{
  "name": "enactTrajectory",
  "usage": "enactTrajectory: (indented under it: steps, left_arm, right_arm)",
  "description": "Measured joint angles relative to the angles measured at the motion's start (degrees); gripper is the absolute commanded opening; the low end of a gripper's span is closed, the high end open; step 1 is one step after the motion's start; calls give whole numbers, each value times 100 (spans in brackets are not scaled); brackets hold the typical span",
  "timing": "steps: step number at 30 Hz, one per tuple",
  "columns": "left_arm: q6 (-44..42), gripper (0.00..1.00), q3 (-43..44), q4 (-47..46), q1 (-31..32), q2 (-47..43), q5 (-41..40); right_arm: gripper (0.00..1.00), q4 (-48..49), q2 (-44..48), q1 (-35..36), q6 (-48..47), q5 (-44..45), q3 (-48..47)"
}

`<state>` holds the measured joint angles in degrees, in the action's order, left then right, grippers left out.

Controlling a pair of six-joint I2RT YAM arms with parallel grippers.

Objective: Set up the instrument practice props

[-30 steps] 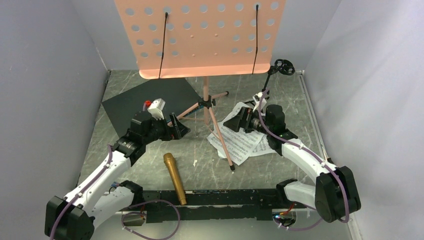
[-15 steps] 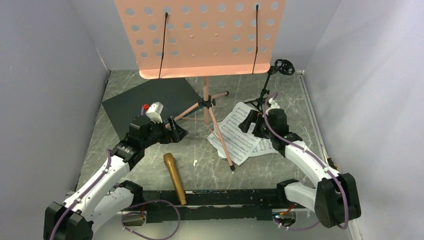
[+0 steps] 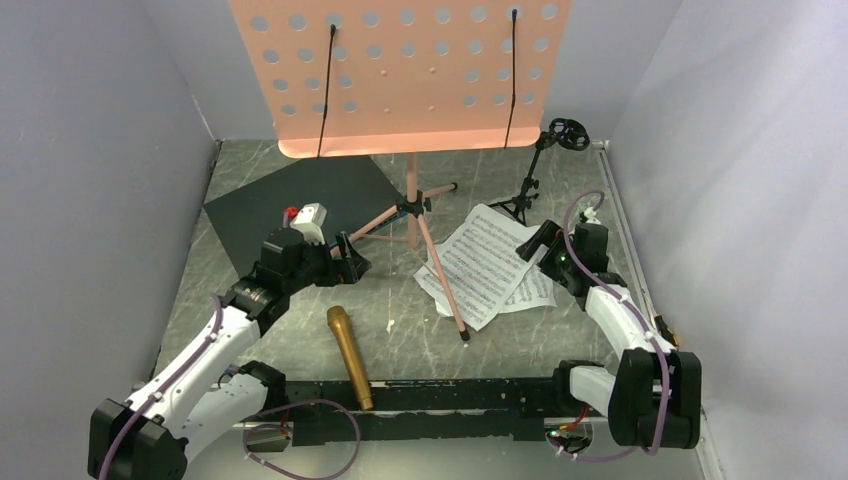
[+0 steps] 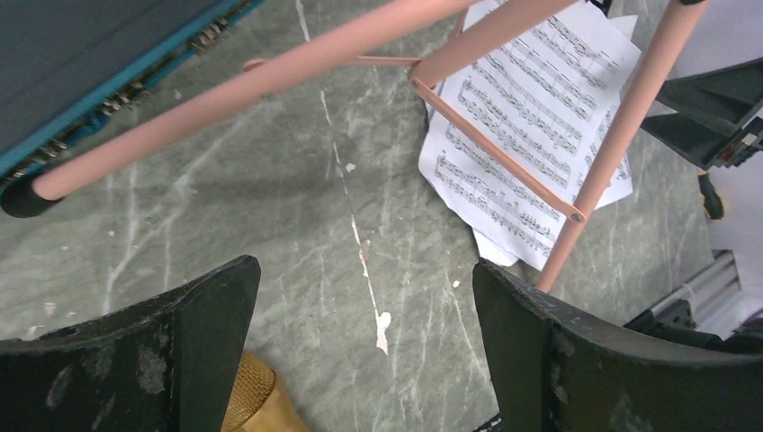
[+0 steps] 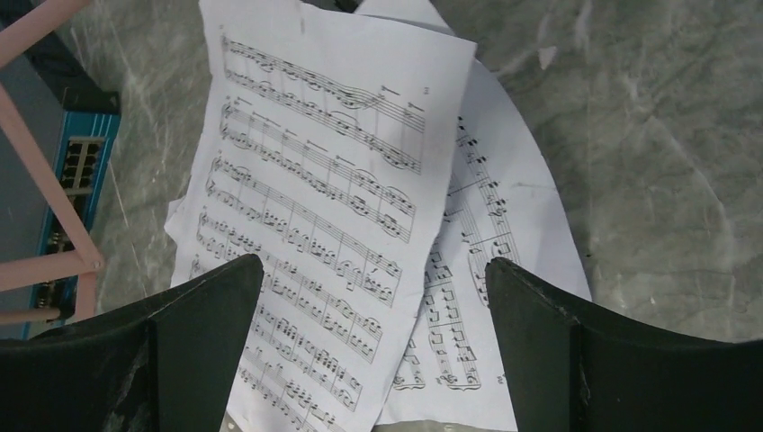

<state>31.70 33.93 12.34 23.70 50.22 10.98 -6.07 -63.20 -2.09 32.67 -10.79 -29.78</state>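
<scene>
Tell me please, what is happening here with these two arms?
Two robot arms are setting up music practice props; neither holds anything. The left gripper is open beside a leg of the pink music stand, with the gold microphone lying on the table nearby. The right gripper is open above the two sheet-music pages, which lie flat on the table. The small black mic stand is upright at the back right, without a microphone.
</scene>
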Motion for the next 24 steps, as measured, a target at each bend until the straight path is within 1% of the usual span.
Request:
enactTrajectory:
  steps: [6,15,20,24]
  left_arm:
    - [-214,93,289,317,-2,-26,-378]
    - [-356,93,431,516,-2,-26,-391]
    - [-365,93,433,514,-2,-24,-389]
    - [-380,93,433,514,0,-24,-389]
  right_arm:
    - [95,352,-398,-345,153,-496,118]
    - [89,1462,-1462,-859,656,-1517,267]
    - [84,2020,-1921,-916,942,-1965,284]
    - [76,2483,-2199,-918,1121,-2306,286]
